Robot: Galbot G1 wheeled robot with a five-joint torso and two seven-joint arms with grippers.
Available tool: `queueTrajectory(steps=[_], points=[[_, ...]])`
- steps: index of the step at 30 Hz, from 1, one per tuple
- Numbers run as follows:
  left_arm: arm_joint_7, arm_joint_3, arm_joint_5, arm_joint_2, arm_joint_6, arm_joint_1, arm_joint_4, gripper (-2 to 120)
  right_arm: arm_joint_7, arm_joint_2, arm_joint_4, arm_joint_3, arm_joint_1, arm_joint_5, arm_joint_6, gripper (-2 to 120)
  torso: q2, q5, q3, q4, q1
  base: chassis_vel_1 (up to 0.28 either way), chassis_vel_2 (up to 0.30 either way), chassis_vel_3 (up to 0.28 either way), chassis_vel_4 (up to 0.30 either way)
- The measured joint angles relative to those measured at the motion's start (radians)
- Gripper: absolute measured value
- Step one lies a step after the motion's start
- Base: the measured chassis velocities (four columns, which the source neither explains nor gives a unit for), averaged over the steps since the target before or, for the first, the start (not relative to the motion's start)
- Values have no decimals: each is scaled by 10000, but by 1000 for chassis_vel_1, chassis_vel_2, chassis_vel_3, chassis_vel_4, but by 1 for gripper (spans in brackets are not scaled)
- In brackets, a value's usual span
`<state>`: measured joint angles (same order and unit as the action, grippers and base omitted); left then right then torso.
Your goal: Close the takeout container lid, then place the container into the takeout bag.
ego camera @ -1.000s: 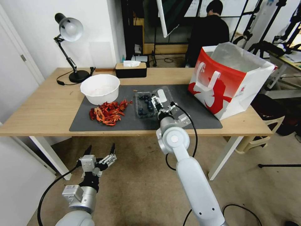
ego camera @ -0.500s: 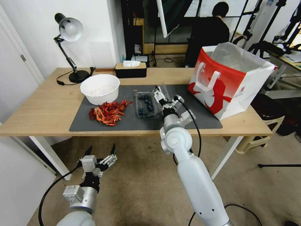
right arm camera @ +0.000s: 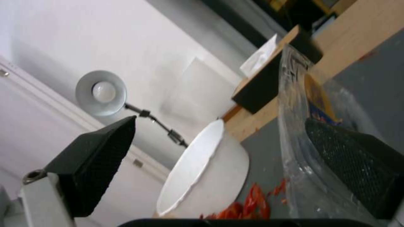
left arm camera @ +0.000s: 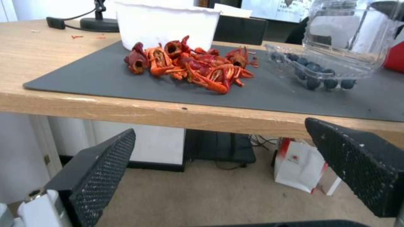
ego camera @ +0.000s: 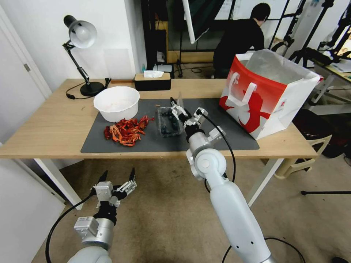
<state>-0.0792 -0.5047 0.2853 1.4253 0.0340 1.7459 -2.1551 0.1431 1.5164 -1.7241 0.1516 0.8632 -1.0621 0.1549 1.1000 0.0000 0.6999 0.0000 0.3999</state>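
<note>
Clear plastic, the container (ego camera: 169, 122) sits on the grey mat (ego camera: 226, 135) mid-table, its lid (ego camera: 180, 100) standing nearly upright. I see my right pincer (ego camera: 184, 112) spread open against the lid. Red crayfish shells (ego camera: 126, 130) and a white bowl (ego camera: 117, 103) crowd its left; the bag (ego camera: 268, 93) stands open to the right. My left pincer (ego camera: 117, 178) hangs open in front of the table (ego camera: 47, 124).

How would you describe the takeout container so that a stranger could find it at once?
Look at the dark grey mat on the wooden table. Near its middle, between the pile of red crayfish shells and the red-and-white takeout bag, sits the takeout container. It alone is clear plastic with dark blueberries inside; its lid stands raised at the right pincer.
</note>
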Motion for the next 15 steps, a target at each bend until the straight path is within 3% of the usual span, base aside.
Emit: queueTrajectory(steps=[6,15], points=[[-9,6,6,-5,7,-6,14,100,-52,-27,217,129,-212,-1388,866,100,0,-1,0,0,1,0,0,0,0],[-19,-4,65,-81,8,-55,16,100,1577,176,529,285,-737,-3350,1835,100,0,-1,1,0,1,0,0,0,0]])
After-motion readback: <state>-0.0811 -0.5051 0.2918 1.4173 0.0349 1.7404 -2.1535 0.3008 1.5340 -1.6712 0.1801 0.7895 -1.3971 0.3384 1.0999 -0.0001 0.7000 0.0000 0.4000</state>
